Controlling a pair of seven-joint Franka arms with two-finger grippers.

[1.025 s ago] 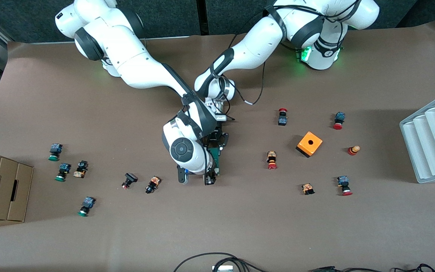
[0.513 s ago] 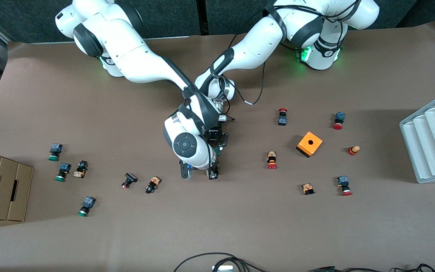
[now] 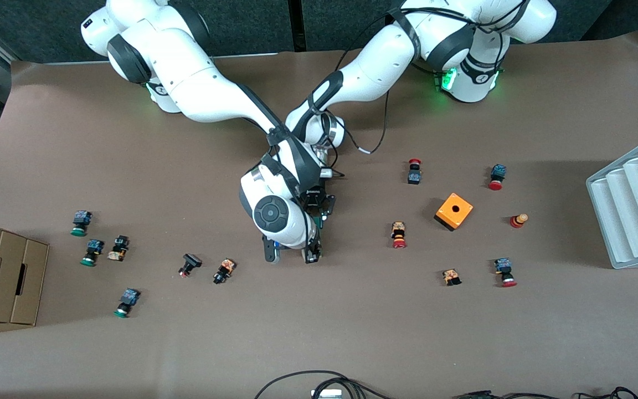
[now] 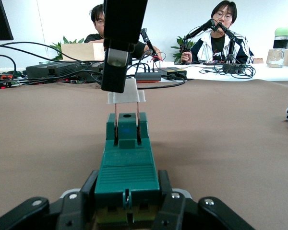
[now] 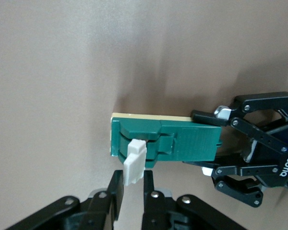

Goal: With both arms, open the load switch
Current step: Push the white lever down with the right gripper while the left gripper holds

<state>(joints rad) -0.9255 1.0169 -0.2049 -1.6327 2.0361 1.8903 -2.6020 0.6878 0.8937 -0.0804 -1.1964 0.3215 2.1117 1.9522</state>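
Now, mid-desk, the right claw (image 5: 130,201) has just clamped the load switch's (image 5: 182,141) white slider (image 5: 134,162), lifted on its prongs; the left claw (image 4: 127,211) grips the green body.

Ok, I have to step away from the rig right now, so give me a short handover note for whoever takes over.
Left gripper: shut on the load switch, holding one end of its green body on the table.
Right gripper: shut on the white sliding piece at the switch's free end.
Done: both grips are set; the white piece stands drawn out from the body on two thin pins.
Left: finish pulling the piece, if it needs more travel, then release both grippers.
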